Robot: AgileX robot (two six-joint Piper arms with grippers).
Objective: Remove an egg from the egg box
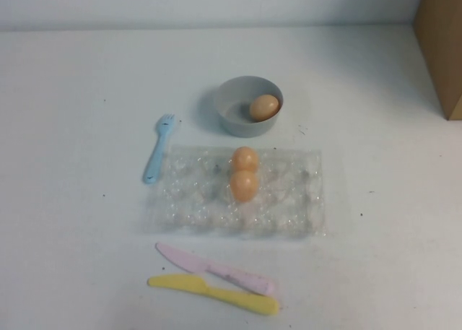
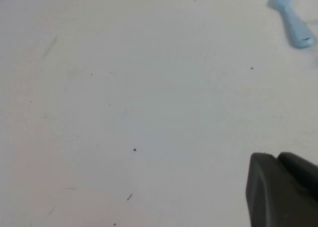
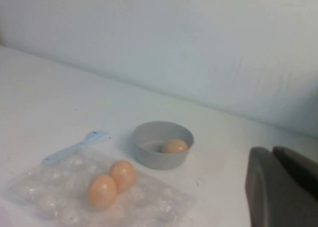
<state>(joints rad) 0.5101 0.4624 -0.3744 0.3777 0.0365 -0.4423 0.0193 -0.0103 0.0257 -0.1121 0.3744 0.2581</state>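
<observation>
The clear plastic egg box point(image 1: 289, 200) lies flat in the middle of the table and holds two orange-tan eggs, one point(image 1: 245, 158) behind the other point(image 1: 244, 185), in its middle cups. A third egg point(image 1: 263, 107) lies in the grey bowl point(image 1: 229, 102) just behind the box. The right wrist view shows the box point(image 3: 164, 202), its two eggs point(image 3: 103, 191) point(image 3: 122, 174) and the bowl point(image 3: 149, 155) with its egg point(image 3: 175, 146). Neither arm shows in the high view. My left gripper point(image 2: 276, 157) is shut and empty over bare table. My right gripper point(image 3: 272, 151) is shut and empty, off to the right of the box.
A light blue fork point(image 1: 157, 148) lies left of the box; its handle shows in the left wrist view point(image 2: 294, 21). A pink knife point(image 1: 216, 268) and a yellow knife point(image 1: 213, 294) lie in front of the box. A brown cardboard box point(image 1: 440, 41) stands at the far right.
</observation>
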